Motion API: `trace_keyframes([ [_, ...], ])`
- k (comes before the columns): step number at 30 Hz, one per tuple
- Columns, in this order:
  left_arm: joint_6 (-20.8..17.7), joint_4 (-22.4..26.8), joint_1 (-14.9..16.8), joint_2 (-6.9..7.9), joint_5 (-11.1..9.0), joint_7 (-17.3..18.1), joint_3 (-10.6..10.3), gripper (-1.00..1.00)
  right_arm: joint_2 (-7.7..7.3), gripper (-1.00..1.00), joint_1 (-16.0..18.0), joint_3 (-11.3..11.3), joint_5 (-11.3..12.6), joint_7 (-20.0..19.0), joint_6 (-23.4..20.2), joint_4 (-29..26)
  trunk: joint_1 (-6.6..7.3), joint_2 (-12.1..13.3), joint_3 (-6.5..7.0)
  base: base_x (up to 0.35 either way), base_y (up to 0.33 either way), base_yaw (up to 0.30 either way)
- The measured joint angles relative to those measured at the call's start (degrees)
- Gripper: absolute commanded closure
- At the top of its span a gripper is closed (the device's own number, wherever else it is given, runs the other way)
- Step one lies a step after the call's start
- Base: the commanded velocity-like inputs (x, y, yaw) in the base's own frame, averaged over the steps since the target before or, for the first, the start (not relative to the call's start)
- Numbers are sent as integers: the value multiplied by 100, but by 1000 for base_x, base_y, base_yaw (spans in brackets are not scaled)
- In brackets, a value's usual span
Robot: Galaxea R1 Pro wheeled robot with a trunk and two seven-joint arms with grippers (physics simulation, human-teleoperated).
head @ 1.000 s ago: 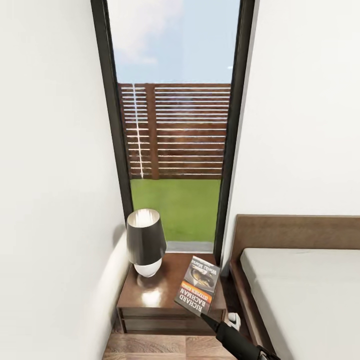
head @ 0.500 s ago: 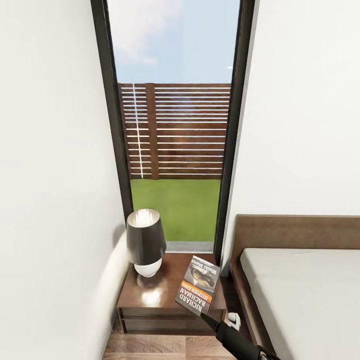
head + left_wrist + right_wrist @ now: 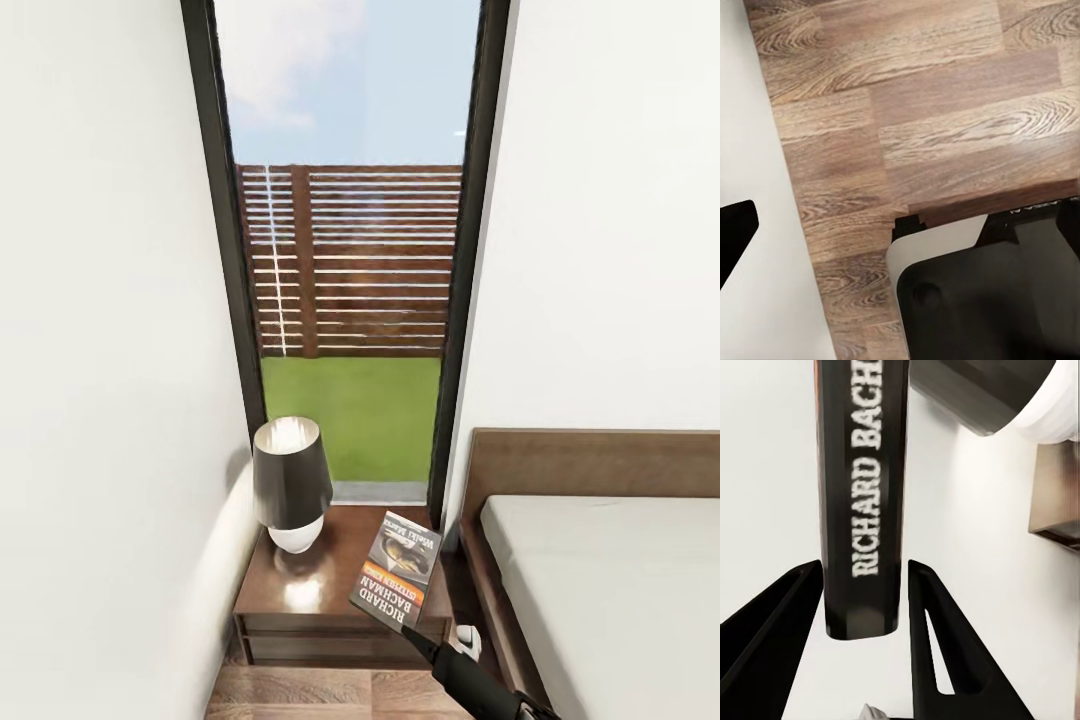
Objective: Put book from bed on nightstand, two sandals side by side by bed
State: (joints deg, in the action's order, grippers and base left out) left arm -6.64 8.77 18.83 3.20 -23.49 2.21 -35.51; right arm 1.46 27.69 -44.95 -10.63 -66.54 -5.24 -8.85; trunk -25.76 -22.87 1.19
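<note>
Now the right tool (image 3: 862, 585) stays clamped on the book (image 3: 396, 582) — tilted over the nightstand's (image 3: 300, 590) bed-side edge; the left tool's state is unclear.

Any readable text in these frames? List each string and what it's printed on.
"RICHARD BACHMAN": cover of the book, head view, upside down to the camera.
"RICHARD BACH", cut off at the frame edge: spine of the same book, between the right gripper jaws.
White lettering on the cover's orange band and its far end: too blurred to read.
</note>
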Motion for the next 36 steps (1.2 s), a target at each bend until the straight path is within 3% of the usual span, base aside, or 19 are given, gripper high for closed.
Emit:
trace_keyframes([
  [10, 2, 2, -2, 0, -5, 0, 0, -100, 21, 100, 0, 4, 0, -43, -13, -37, 0, 0, -13, 0, 0, 0],
  [16, 2, 6, 5, 0, -15, 0, 0, -100, 59, 100, 73, 6, -13, 918, -42, -52, 0, 0, -14, 0, 0, 0],
  [20, 3, 6, 6, 0, -17, 0, -1, -100, 93, 100, 303, 24, -3, 1463, -99, -32, 0, 0, -13, 0, 0, 0],
  [28, -22, 16, 7, 0, -13, 42, 1, -100, 134, 100, 867, 35, -22, 2451, -953, -40, 0, 0, -13, 0, 0, 0],
  [36, -21, 34, 7, 3, -31, 34, 8, -100, 139, 100, 1092, 47, -27, 2797, -1078, -30, 0, 0, -14, 0, 0, 0],
])
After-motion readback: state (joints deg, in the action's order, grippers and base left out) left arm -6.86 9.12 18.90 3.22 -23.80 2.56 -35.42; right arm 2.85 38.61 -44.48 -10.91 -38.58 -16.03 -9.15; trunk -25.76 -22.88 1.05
